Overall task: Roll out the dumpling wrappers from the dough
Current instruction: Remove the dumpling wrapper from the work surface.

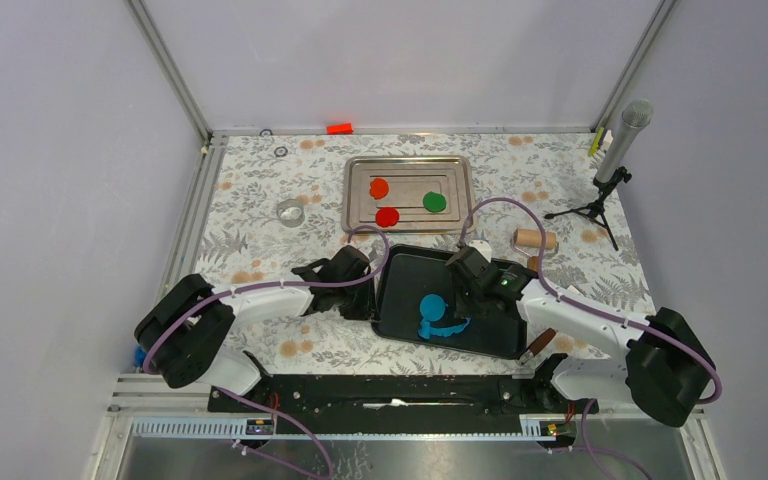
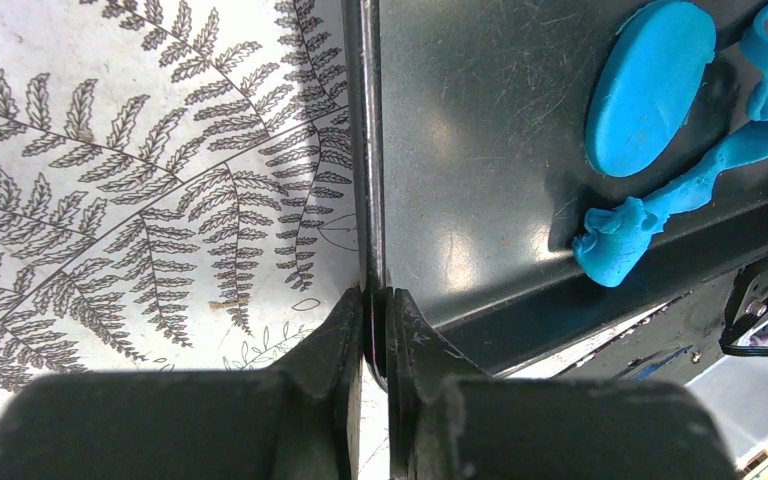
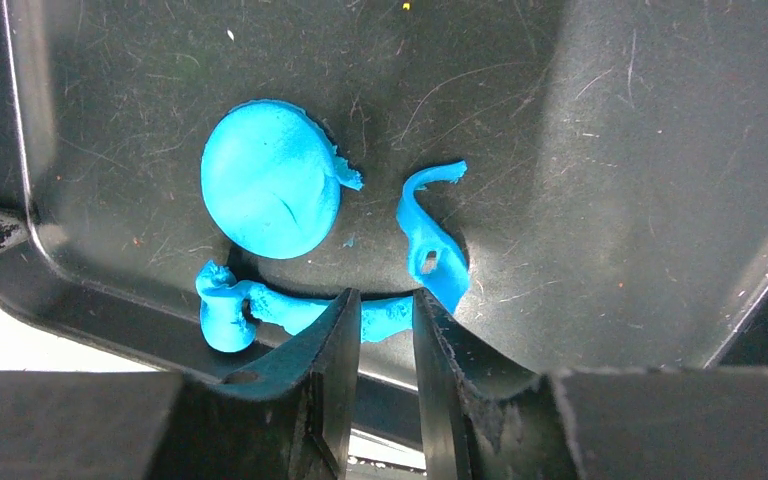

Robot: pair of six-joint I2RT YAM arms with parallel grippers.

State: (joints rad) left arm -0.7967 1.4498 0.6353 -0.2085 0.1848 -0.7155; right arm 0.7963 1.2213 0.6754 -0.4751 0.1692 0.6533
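The black tray (image 3: 610, 150) is glossy dark-coated metal, finely scratched, with rounded corners and a raised rim. On its floor lies the blue wrapper (image 3: 270, 180), a smooth matte disc of soft clay with one faint crease and a torn nub at its edge. Just beside it curls the dough scrap (image 3: 435, 255), a thin ragged ribbon of the same bright blue. It is lumpy at one end and has a small hole in its raised bend. The right gripper (image 3: 380, 300) hangs over this ribbon with its jaws a little apart and clay showing in the gap. Whether the fingers touch the clay cannot be told.

Only the left wrist view shows the left gripper (image 2: 373, 300) pinched tight on the black tray's thin rim, with the desk (image 2: 160, 200) and its fern-printed covering alongside. Only the top view takes in the far side. There a shiny rectangular metal tray (image 1: 457, 215) holds the orange wrapper (image 1: 379, 187), the red wrapper (image 1: 388, 216) and the green wrapper (image 1: 434, 201). These three are flat and coin-like, each apart from the others. That view also places both blue pieces in the near left part of the black tray.
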